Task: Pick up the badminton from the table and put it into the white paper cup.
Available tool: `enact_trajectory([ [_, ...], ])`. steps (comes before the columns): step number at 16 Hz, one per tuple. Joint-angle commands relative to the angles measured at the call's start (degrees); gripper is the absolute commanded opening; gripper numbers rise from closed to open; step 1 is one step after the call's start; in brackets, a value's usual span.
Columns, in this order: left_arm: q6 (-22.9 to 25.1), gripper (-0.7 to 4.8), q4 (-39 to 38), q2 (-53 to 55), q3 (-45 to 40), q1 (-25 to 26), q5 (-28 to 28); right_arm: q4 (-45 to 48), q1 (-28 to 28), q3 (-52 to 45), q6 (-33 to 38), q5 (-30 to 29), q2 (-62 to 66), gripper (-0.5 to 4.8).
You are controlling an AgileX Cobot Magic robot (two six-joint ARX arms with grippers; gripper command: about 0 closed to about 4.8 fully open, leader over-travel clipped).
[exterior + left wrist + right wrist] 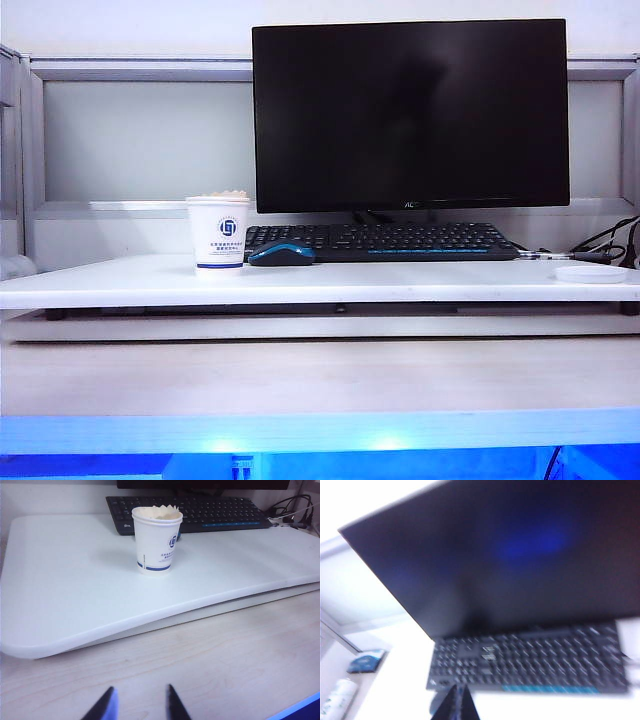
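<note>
Left gripper [137, 706]: open, two dark fingertips [102, 709] set apart with a clear gap, holding nothing, low over the pale wooden bench [225, 660] in front of the table [70, 590]. Well apart from the cup [156, 541].

Right gripper [455, 705]: shut, fingertips pressed together into one dark point, nothing between them. Seen only in the right wrist view, which is blurred; aimed toward the keyboard [530, 662] and the dark monitor [510, 560] above it. Not seen in the exterior view, nor the left one.

Cup [218, 232]: upright on the table [400, 282], toward the left of the exterior view, white with a dark blue round logo, blue text and a blue band near the base. Just beside it, a blue and black mouse [281, 254], and behind that the black keyboard [385, 241].

Badminton [159, 513]: inside the cup, cream feather tips poking just above the rim; also visible from the exterior as a pale fringe [222, 195] at the cup's mouth. Cork tip hidden down in the cup.

Monitor [410, 115]: black, off, standing behind the keyboard. At the table's far right edge, a flat white round thing [591, 273], perhaps a lid or dish, too small to tell. Black cables [612, 240] near it. In the right wrist view, off to one side, a blurred blue and white box [366, 661] and a white bottle [337, 698].
</note>
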Motion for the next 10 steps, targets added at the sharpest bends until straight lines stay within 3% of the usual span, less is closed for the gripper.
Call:
enact_trajectory([
  [1, 0.2, 1.33, -1.4, 0.0, 0.1, 0.0, -0.1, 2.8, -2.5, -11.8, -2.0, -0.4, -10.9, -0.09],
  [7, 0.6, 1.21, -1.4, 0.0, 0.1, 0.0, -5.2, 8.9, -5.2, -48.9, -2.4, 0.2, -41.9, -0.09],
  [10, 0.6, 0.94, -1.4, 0.0, 0.1, 0.0, -9.5, 8.9, -5.0, -60.4, -2.9, 0.7, -54.3, -0.09],
])
